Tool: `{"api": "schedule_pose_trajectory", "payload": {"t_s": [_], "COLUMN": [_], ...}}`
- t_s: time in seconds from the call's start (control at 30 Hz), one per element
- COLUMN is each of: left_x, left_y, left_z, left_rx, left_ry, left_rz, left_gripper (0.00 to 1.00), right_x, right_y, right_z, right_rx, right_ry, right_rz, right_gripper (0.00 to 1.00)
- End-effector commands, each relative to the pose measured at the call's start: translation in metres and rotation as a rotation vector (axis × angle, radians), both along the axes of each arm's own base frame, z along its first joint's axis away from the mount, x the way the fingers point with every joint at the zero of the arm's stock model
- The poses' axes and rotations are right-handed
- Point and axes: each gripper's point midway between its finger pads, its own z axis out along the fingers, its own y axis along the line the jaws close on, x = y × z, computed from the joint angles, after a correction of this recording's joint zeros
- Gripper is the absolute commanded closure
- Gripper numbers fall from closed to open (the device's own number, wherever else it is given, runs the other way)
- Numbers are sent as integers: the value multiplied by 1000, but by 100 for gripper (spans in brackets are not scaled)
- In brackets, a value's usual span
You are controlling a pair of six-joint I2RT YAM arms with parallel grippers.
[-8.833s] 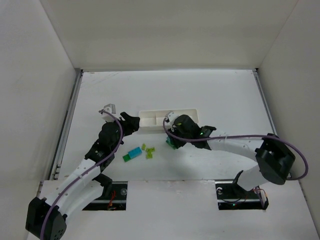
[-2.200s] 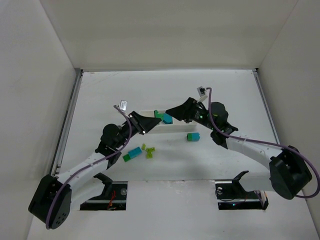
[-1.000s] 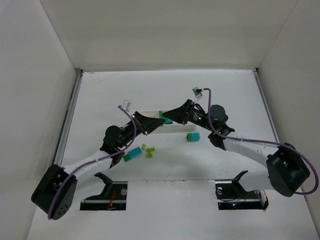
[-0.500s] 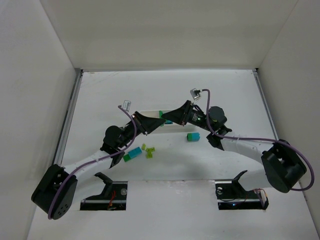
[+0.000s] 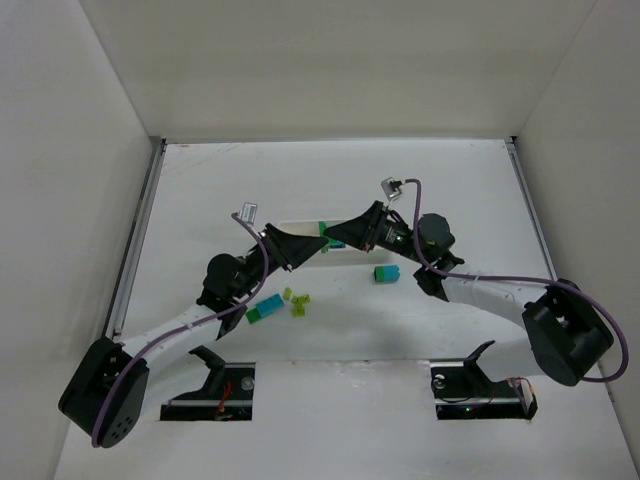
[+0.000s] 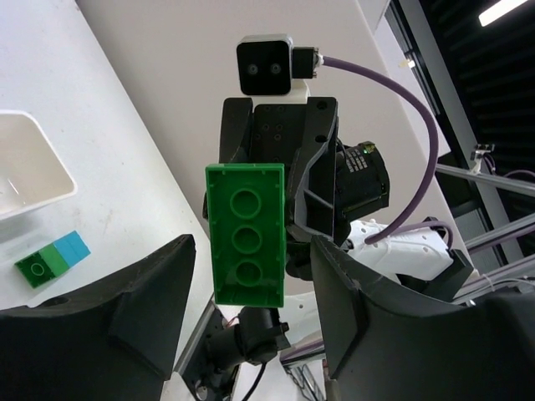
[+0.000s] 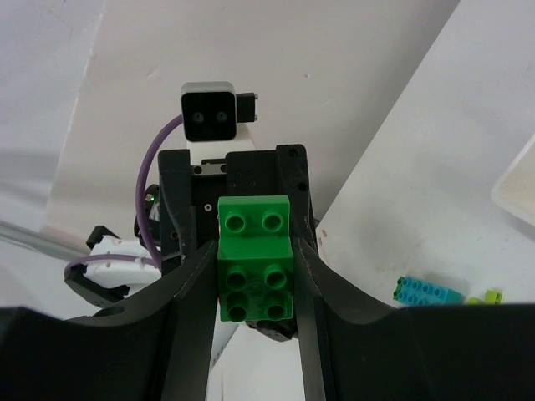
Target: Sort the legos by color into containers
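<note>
A: Where's green brick (image 6: 247, 242)?
B: Aloft by tray (image 6: 33, 171), betw. both grippers, long axis across their fingers.
A: Held?
B: Right gripper (image 7: 255, 259) clamps it; left gripper (image 6: 252, 251) jaws apart, gaps either side.

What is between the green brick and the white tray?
Nothing visible. The right gripper holds the green brick above the tray. The left gripper is open, with its fingers on either side of the brick.
</note>
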Motion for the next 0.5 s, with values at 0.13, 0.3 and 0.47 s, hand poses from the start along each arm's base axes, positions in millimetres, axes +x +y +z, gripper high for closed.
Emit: {"api": "schedule_pose_trajectory", "payload": {"t_s": [0.13, 0.3, 0.47], "left_x": [-2, -4, -5], "left_y": [8, 2, -4], "left_z": [5, 3, 1], "left_rx": [18, 43, 55], "left_ry": [-57, -63, -60], "left_rz": [43, 28, 15], "left_gripper": [54, 58, 63], "right_x": [4, 5, 5], "right_y": [-6, -6, -6], "right_z": [18, 17, 17], "right_rx": [54, 55, 56], "right_ry": [-56, -47, -45], "right_rz": [-24, -26, -26], "right_gripper": [60, 60, 60]}}
